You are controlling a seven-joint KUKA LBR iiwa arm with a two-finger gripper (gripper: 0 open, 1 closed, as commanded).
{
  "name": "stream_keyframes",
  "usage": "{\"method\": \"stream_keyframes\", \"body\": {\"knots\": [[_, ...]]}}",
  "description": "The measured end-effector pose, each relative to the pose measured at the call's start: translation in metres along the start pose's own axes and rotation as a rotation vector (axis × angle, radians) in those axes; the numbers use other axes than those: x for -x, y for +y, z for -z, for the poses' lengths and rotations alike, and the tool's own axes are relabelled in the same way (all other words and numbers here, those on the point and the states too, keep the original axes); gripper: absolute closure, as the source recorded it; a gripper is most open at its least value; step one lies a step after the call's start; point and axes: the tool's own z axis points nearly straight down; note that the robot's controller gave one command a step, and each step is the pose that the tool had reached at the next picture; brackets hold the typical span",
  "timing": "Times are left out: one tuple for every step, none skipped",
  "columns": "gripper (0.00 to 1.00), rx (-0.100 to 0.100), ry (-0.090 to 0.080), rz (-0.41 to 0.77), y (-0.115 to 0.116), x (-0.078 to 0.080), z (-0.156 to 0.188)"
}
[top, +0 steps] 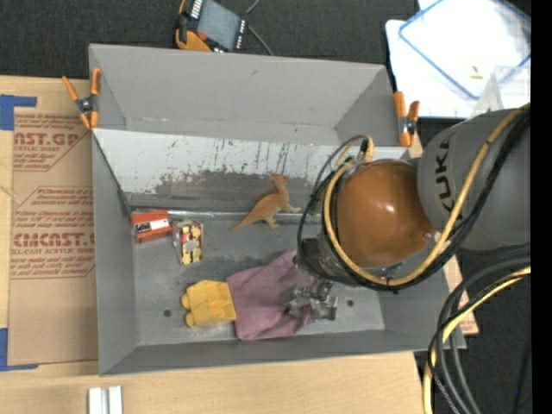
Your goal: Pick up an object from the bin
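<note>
My gripper (pixel 312 304) is low in the bin's front right part, its fingertips at the right edge of a crumpled mauve cloth (pixel 263 298). The fingers look close together against the cloth's edge, but whether they pinch it is unclear. A yellow glove-like piece (pixel 209 304) lies against the cloth's left side. An orange toy dinosaur (pixel 269 204) stands near the bin's back wall, above and left of the gripper.
A small clear packet with coloured bits (pixel 189 241) and a red-and-white box (pixel 151 227) lie at the bin's left. The arm with its brown dome and looping cables covers the bin's right side.
</note>
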Motion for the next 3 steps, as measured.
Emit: {"method": "stream_keyframes", "body": {"knots": [[1.00,-0.001,-0.001,0.000,0.000,0.001,0.008],[1.00,0.000,-0.002,-0.001,0.000,0.001,0.015],[1.00,0.006,0.000,-0.001,0.002,0.001,0.036]]}}
